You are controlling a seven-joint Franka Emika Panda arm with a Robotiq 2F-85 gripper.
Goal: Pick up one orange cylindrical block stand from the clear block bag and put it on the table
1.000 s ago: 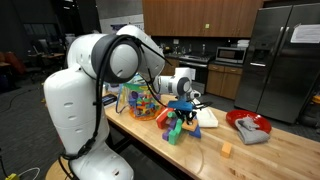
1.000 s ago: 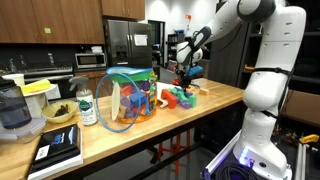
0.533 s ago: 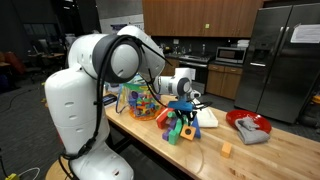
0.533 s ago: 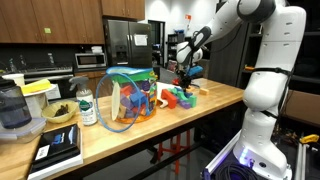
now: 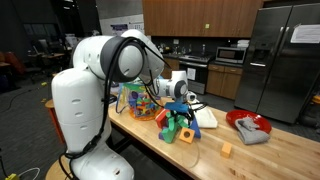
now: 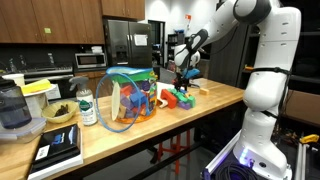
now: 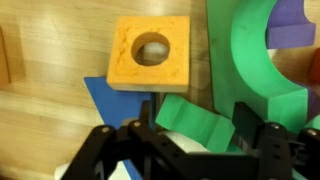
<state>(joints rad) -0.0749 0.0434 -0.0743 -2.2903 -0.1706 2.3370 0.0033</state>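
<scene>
An orange square block stand point(image 7: 150, 52) with a round hole lies flat in the wrist view, partly on a blue triangle point(image 7: 110, 100) and partly on the wooden table point(image 7: 50, 60). My gripper point(image 7: 196, 120) hangs just above the loose block pile point(image 5: 180, 128) with its jaws apart, and a green block point(image 7: 195, 118) lies between the fingers. In both exterior views the gripper point(image 6: 181, 84) is over the pile, beside the clear block bag point(image 5: 136, 103) point(image 6: 125, 98), which bulges with coloured blocks.
A green arch point(image 7: 255, 60) and a purple block point(image 7: 292, 25) lie close by the fingers. On the table point(image 5: 265, 158) are a small tan cube point(image 5: 226, 150), a red dish point(image 5: 248, 126) and a white pad point(image 5: 206, 117). A jar point(image 6: 86, 108) and bowl point(image 6: 58, 113) stand beyond the bag.
My jaws have gone from shut to open above the block pile. The arm has shifted slightly; the bag stays put, but the orange block has moved.
</scene>
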